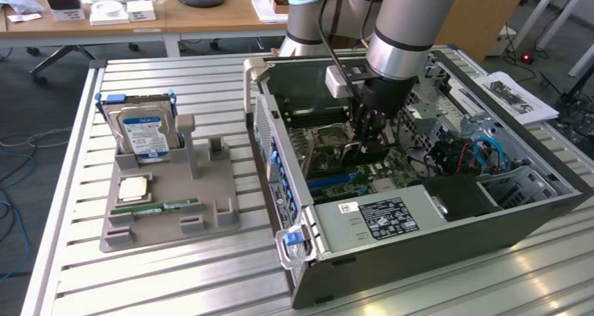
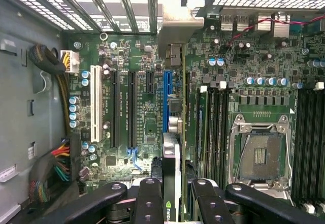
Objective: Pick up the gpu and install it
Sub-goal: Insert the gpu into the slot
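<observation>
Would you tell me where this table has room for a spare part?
The table is bare beyond the hard drive toward the desk, and between the grey holder and its camera-side edge. The case is crowded around the gripper.

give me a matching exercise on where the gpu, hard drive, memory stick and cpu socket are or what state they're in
1 gpu
2 hard drive
3 memory stick
4 cpu socket

a lying flat on the grey holder
b in the gripper, over the motherboard
c upright in the grey holder
d empty

Pairs: 1-b, 2-c, 3-a, 4-d
</observation>
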